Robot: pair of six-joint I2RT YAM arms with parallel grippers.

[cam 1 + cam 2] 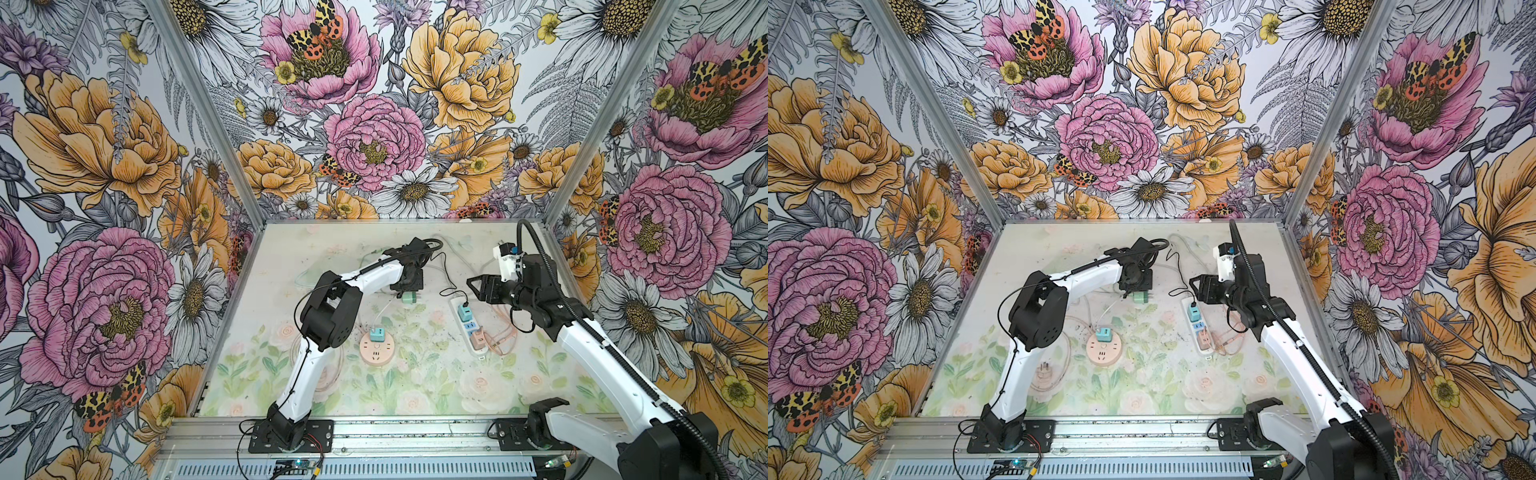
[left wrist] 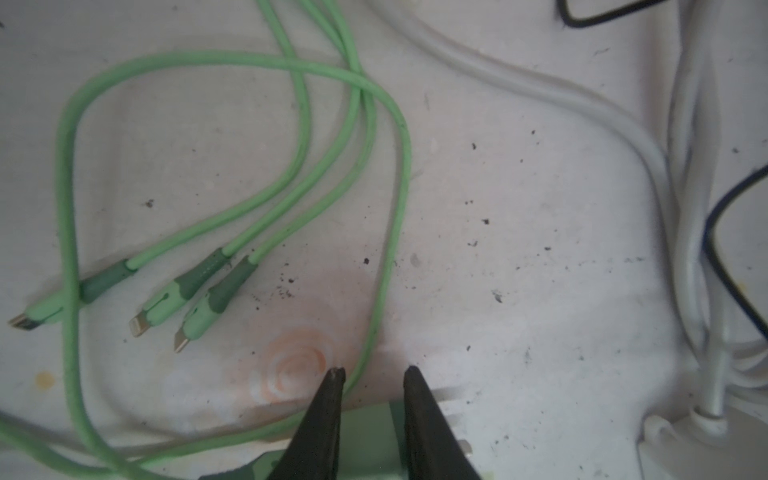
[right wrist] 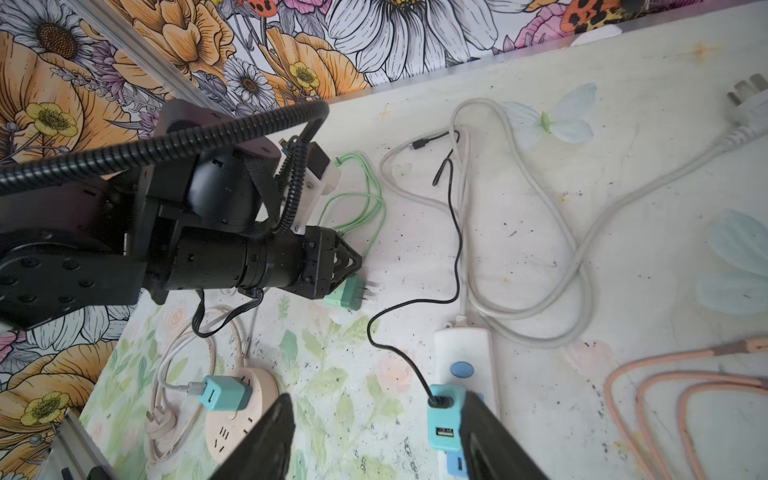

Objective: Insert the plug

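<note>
Green plug [image 2: 372,432] inside left tool [image 2: 374,370].

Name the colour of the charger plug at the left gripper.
Mint green charger plug, clearest in the right wrist view.

Robotics lab test cell, not a lived-in room. Evidence:
- Aluminium frame posts [image 1: 208,112] hold flat floral-print panels [image 1: 374,124] at 9, 12 and 3 o'clock.
- The tabletop [image 1: 436,386] is a printed sheet.
- The left arm [image 1: 305,365] and right arm [image 1: 598,353] are bolted to an extruded rail [image 1: 415,430] at 6 o'clock.
- A bare circuit board [image 1: 297,464] and loose wiring sit below the rail.
</note>
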